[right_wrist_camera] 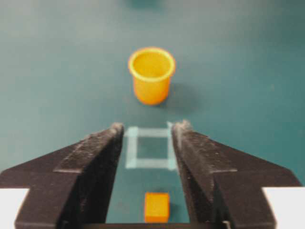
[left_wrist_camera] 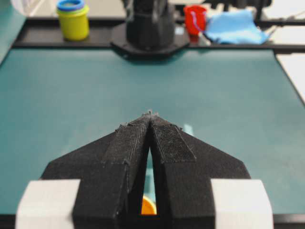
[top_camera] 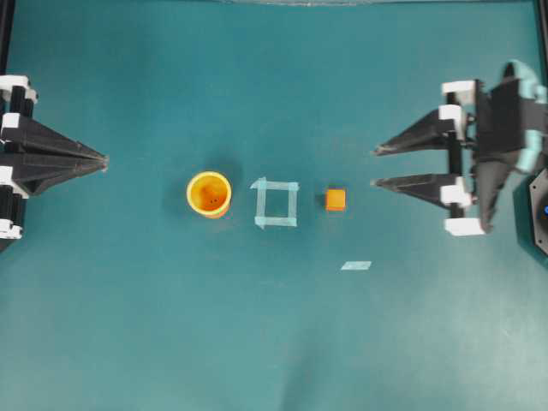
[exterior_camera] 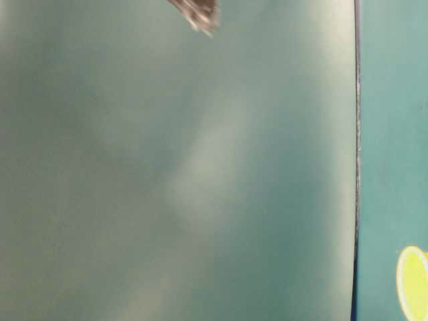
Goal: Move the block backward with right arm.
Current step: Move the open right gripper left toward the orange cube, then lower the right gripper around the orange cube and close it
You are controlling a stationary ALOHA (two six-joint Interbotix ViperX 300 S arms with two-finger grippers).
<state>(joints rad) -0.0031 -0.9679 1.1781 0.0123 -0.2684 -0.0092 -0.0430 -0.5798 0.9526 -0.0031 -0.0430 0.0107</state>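
The block point(top_camera: 336, 199) is a small orange cube lying on the teal table just right of the pale blue tape square point(top_camera: 276, 204). My right gripper point(top_camera: 375, 167) is open at the right, its tips a short way right of the block and apart from it. In the right wrist view the block point(right_wrist_camera: 157, 207) lies on the table between and below the spread black fingers point(right_wrist_camera: 102, 157), touching neither. My left gripper point(top_camera: 104, 160) is shut at the far left, its tips pressed together with nothing in them, as the left wrist view shows point(left_wrist_camera: 150, 114).
A yellow-orange cup point(top_camera: 210, 194) stands upright left of the tape square, also ahead in the right wrist view point(right_wrist_camera: 151, 75). A loose tape strip point(top_camera: 356, 265) lies below and right of the block. Beyond the table's far end stand a yellow-green jar point(left_wrist_camera: 73, 20), red cup point(left_wrist_camera: 195, 19) and blue cloth point(left_wrist_camera: 234, 27).
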